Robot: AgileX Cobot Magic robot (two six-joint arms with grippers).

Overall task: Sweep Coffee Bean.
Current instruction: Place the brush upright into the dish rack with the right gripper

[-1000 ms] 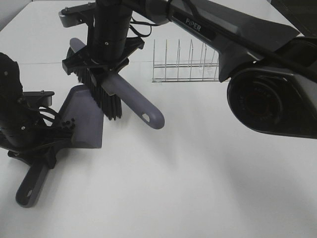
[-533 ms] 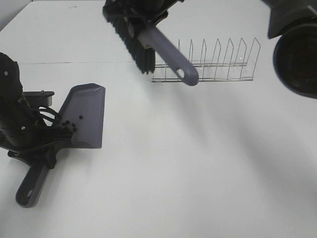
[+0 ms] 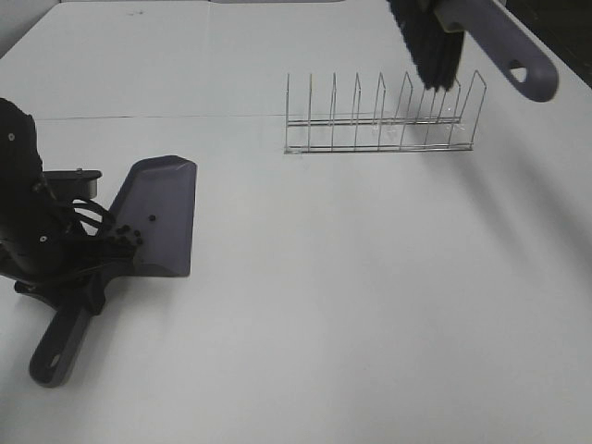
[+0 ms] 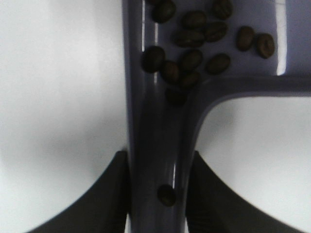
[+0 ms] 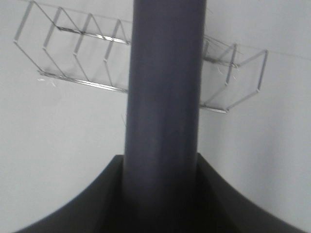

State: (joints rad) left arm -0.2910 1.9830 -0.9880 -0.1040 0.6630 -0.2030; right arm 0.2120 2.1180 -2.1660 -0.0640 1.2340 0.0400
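Coffee beans (image 4: 192, 59), small dark brown ovals with a dull sheen, lie in a loose heap at the back of the grey-purple plastic dustpan (image 4: 146, 121), crowded against its rear wall where the hollow handle begins. One lone bean (image 4: 166, 195) sits apart, down in the handle's channel, right between the fingers of the left gripper (image 4: 158, 194). That gripper is clamped on the smooth moulded handle, its black curved fingers (image 4: 109, 194) pressing both sides, so the heap lies just beyond the fingers. From the high camera the beans (image 3: 125, 237) show only as a few black specks near the dustpan's (image 3: 166, 208) rear, and the left gripper (image 3: 88, 268) is a dark mass over the handle; the pan rests flat on the matte white table (image 3: 370, 305). Well apart, at the far right, the brush (image 3: 504, 42) hangs in the air with its stiff black bristles over the right end of a thin wire rack (image 3: 370, 125). Only the right wrist view shows the right gripper (image 5: 160, 194), closed around the brush's rounded handle (image 5: 163, 97), with the wire rack (image 5: 77, 63) behind.
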